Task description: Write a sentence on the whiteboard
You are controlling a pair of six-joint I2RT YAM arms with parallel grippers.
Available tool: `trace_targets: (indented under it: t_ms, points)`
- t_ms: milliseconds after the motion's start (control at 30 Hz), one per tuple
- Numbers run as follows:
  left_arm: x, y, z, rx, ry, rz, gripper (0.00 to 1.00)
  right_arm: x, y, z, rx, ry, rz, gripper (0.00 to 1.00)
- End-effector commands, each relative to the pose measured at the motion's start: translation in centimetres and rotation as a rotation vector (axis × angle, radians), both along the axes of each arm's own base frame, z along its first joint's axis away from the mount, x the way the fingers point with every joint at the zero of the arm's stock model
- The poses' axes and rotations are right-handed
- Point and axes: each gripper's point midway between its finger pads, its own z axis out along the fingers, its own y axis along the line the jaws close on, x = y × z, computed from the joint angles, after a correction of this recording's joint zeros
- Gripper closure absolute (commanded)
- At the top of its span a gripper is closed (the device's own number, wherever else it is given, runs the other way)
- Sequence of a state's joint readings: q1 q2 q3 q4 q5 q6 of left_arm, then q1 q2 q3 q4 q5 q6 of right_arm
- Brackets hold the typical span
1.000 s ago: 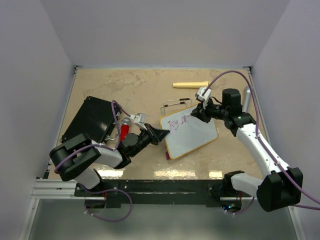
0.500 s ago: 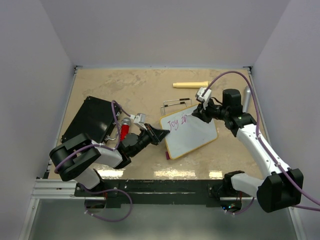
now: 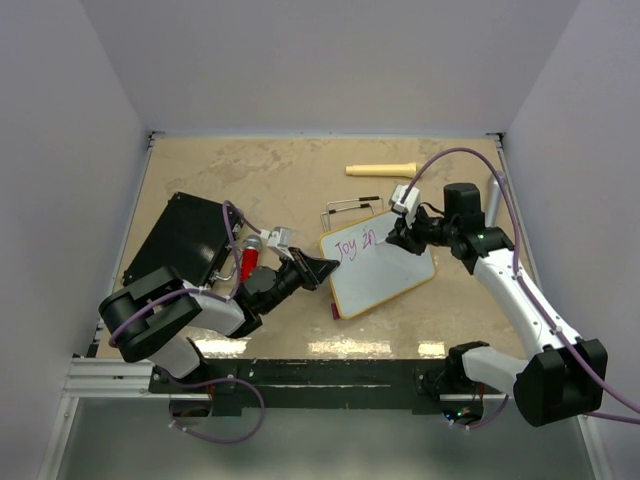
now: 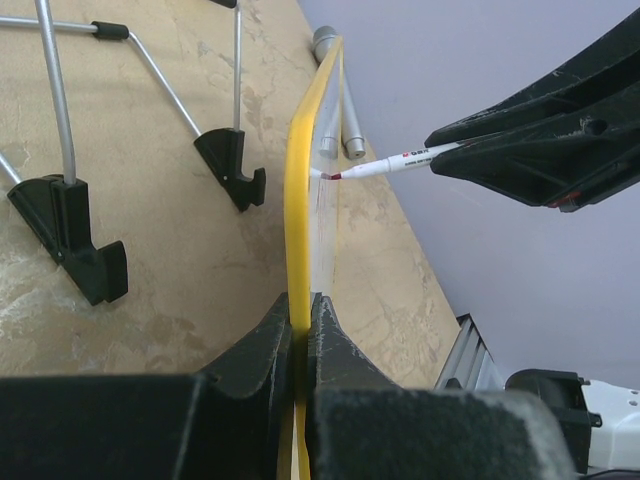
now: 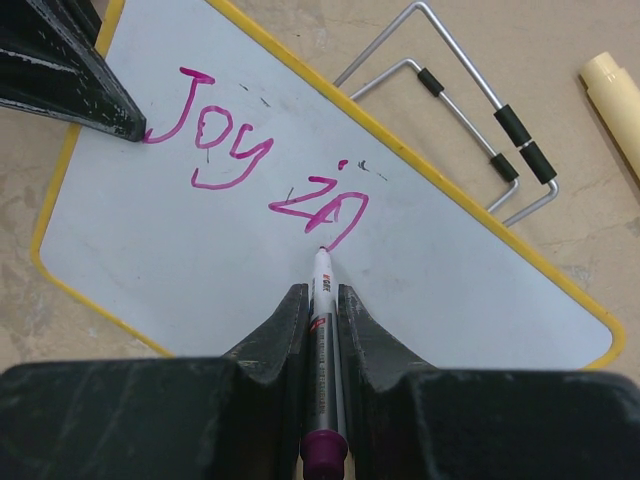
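The whiteboard (image 3: 385, 270) is held tilted above the table, white with a yellow rim (image 4: 300, 200). My left gripper (image 3: 325, 268) is shut on its left edge, the jaws (image 4: 303, 305) pinching the rim. My right gripper (image 3: 393, 237) is shut on a white marker (image 5: 322, 320) with a magenta end. The marker tip (image 4: 335, 176) touches the board (image 5: 150, 230) just below the last stroke. The sentence (image 5: 250, 160) reads "Joy in" in pink on the board's upper left (image 3: 357, 243).
A black flat case (image 3: 185, 240) lies at the left by my left arm. A wire stand (image 3: 350, 208) with black feet (image 4: 70, 200) sits behind the board. A cream cylinder (image 3: 380, 169) lies at the back, a grey one (image 3: 493, 200) at the right wall.
The right gripper has moved the marker a little toward the near side, finishing the pink strokes of "in". The left gripper and the board have stayed put.
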State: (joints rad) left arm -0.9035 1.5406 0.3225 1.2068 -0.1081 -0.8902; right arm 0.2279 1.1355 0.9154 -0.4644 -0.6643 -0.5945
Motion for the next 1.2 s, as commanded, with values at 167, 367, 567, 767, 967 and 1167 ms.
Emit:
trace_targets:
  t_ms: [167, 367, 567, 767, 967, 1167]
  points:
    - [-0.7, 0.2, -0.3, 0.061, -0.065, -0.029, 1.0, -0.5, 0.7, 5.7, 0.076, -0.113, 0.053, 1.0]
    - [-0.6, 0.1, -0.2, 0.065, -0.069, -0.032, 1.0, -0.3, 0.1, 5.4, 0.099, -0.116, 0.033, 1.0]
    - [-0.6, 0.2, -0.3, 0.068, -0.065, -0.03, 1.0, 0.2, -0.8, 5.6, 0.138, -0.123, 0.007, 1.0]
    - [-0.6, 0.2, -0.4, 0.071, -0.061, -0.025, 1.0, 0.2, -1.1, 5.4, 0.158, -0.12, -0.011, 1.0]
    - [-0.6, 0.2, -0.3, 0.068, -0.063, -0.025, 1.0, 0.6, -1.5, 5.0, 0.162, -0.113, -0.04, 1.0]
    - [-0.6, 0.3, -0.3, 0.069, -0.061, -0.022, 1.0, 0.6, -1.6, 4.8, 0.159, -0.114, -0.046, 1.0]
